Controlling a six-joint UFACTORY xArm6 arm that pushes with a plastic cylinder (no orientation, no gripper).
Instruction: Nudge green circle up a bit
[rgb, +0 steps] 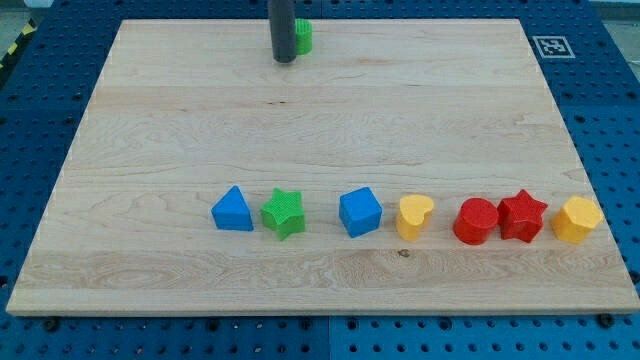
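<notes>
The green circle (303, 37) sits near the top edge of the wooden board (150, 150), partly hidden behind the dark rod. My tip (285, 60) rests on the board just to the left of and slightly below the green circle, touching or nearly touching it.
A row of blocks lies across the lower board: blue triangle (232, 210), green star (284, 212), blue cube (359, 212), yellow heart (414, 215), red cylinder (475, 221), red star (522, 215), yellow hexagon (577, 219). A marker tag (550, 46) sits at the top right corner.
</notes>
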